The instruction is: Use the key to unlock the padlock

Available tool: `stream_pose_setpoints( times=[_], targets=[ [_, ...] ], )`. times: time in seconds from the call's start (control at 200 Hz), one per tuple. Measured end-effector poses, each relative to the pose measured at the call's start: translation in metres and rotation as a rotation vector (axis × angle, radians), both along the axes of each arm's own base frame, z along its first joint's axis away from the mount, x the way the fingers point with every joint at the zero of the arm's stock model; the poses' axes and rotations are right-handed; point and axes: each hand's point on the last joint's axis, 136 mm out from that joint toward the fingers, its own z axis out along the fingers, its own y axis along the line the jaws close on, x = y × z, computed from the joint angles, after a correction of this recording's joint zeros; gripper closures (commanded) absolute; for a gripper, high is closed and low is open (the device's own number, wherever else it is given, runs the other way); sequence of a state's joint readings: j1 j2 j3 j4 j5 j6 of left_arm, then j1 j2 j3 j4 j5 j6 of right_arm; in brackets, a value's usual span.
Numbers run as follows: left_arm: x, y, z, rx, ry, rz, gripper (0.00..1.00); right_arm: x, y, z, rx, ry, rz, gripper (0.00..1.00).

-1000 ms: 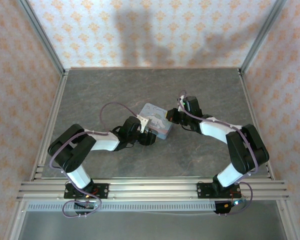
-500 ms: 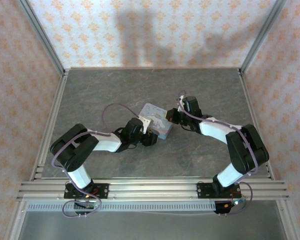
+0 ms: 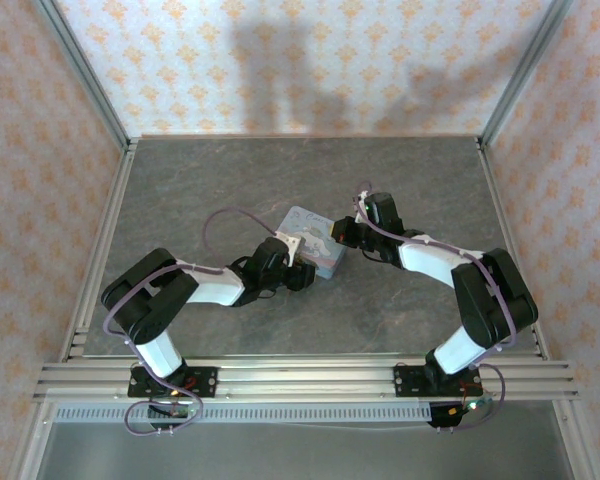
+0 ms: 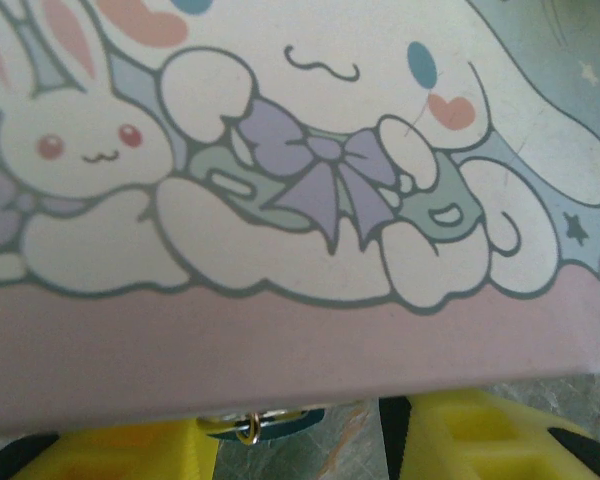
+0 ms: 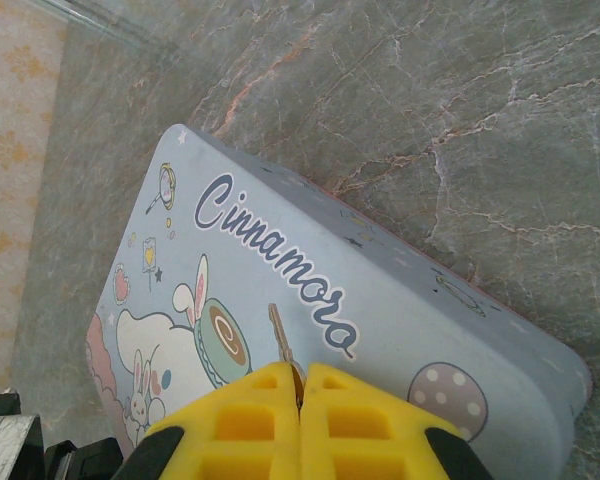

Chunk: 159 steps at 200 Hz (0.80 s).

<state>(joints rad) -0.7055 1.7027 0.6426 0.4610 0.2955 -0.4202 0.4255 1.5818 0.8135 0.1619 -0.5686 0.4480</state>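
Note:
The pale blue cartoon tin (image 3: 315,243) lies mid-table between both arms. My left gripper (image 3: 298,270) sits low at the tin's near edge. In the left wrist view the tin's lid (image 4: 310,180) looms above, and a sliver of the teal padlock (image 4: 285,421) with a small metal ring (image 4: 248,430) peeks from under its edge. The padlock lies between my yellow fingers (image 4: 480,440), close to the left one, with a gap on the right. My right gripper (image 5: 302,375) hovers over the lid (image 5: 400,300), shut on the key (image 5: 279,333), whose blade sticks out ahead.
Grey marble tabletop (image 3: 230,180) lies around the tin, bounded by aluminium frame rails (image 3: 300,375) at the near edge and patterned walls (image 3: 300,60) behind and at the sides.
My left arm has crept slightly right along the tin's near edge. The right arm and the tin have stayed put.

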Motion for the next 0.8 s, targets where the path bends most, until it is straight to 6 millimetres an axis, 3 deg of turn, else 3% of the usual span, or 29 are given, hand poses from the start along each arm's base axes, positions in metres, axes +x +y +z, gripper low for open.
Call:
stream_pose_setpoints(
  times=[0.796],
  targets=[
    [0.0009,0.0014,-0.0012,-0.022,0.035,0.077,0.65,-0.0005,0.0016,0.0005,0.001,-0.002,0.003,1.00]
  ],
)
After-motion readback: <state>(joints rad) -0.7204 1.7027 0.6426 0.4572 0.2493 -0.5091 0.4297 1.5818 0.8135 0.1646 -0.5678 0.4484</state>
